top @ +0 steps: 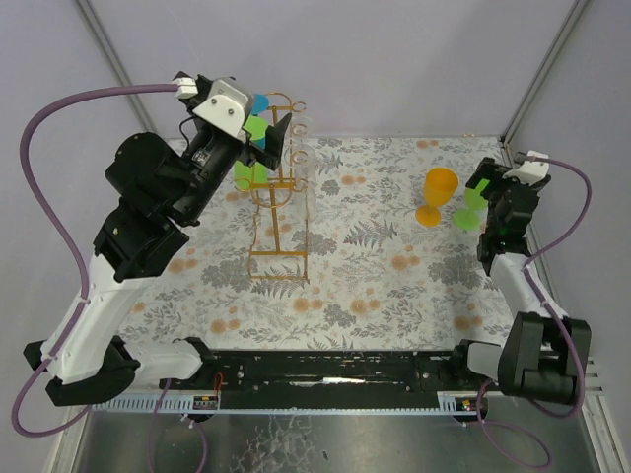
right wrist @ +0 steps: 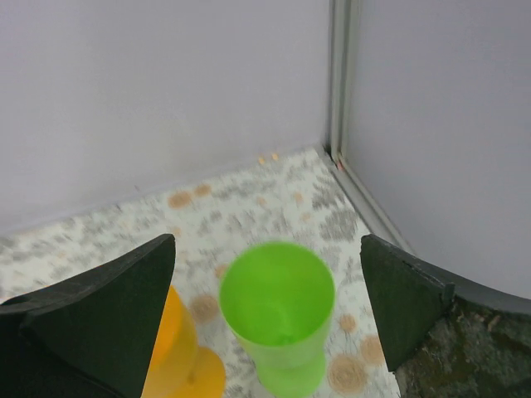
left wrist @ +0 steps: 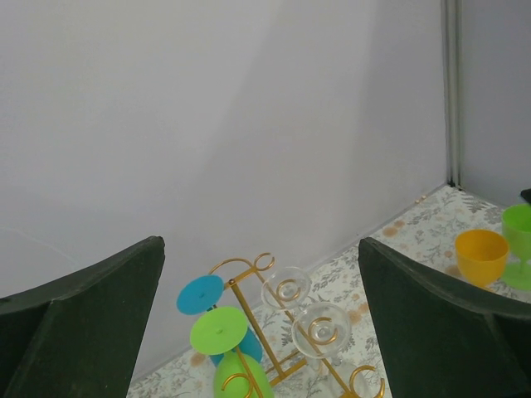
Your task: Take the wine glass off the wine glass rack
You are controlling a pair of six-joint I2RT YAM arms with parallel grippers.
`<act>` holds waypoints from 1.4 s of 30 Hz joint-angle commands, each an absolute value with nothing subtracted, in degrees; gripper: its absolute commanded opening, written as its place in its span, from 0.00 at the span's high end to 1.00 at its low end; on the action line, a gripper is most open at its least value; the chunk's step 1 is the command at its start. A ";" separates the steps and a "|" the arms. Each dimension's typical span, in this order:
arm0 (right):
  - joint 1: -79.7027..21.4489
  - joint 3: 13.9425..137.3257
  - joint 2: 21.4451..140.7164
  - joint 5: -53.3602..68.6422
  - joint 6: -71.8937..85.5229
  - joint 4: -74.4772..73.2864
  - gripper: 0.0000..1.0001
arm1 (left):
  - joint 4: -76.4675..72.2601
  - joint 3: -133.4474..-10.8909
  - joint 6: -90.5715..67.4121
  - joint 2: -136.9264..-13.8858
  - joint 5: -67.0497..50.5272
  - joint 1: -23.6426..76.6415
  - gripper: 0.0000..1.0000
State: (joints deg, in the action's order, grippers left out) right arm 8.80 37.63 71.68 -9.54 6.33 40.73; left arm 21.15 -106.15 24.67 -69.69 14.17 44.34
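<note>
The gold wire wine glass rack (top: 277,202) stands at the back left of the table. In the left wrist view (left wrist: 249,308) a blue glass (left wrist: 200,293) and a green glass (left wrist: 220,331) hang upside down on its left rail, and two clear wine glasses (left wrist: 321,331) hang on its right rail. My left gripper (top: 268,138) is open and empty, raised in front of the rack, higher than its top, and touching none of the glasses. My right gripper (top: 491,189) is open at the back right. Its fingers stand wide, higher than an upright green glass (right wrist: 278,308) and short of it, without touching it.
An orange glass (top: 439,195) stands upright just left of the green one, and shows in the right wrist view (right wrist: 176,348). Grey walls and a metal corner post (right wrist: 338,79) close in the back and right. The table has a floral cloth (top: 375,276).
</note>
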 commanded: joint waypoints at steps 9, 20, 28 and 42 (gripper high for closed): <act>8.58 69.03 68.55 14.89 24.81 24.05 0.01 | 24.74 -113.19 10.04 -78.97 2.76 21.13 0.00; -4.34 98.19 89.39 21.92 34.13 10.49 0.01 | 28.10 -112.97 -10.35 -84.09 -13.69 1.89 0.00; -11.87 99.28 91.92 21.70 34.04 9.29 0.01 | 21.75 -102.14 -29.53 -81.34 -26.15 -7.11 0.00; -13.73 86.88 85.45 21.38 28.71 8.75 0.01 | 4.13 -86.93 -54.40 -81.00 -35.07 -8.92 0.17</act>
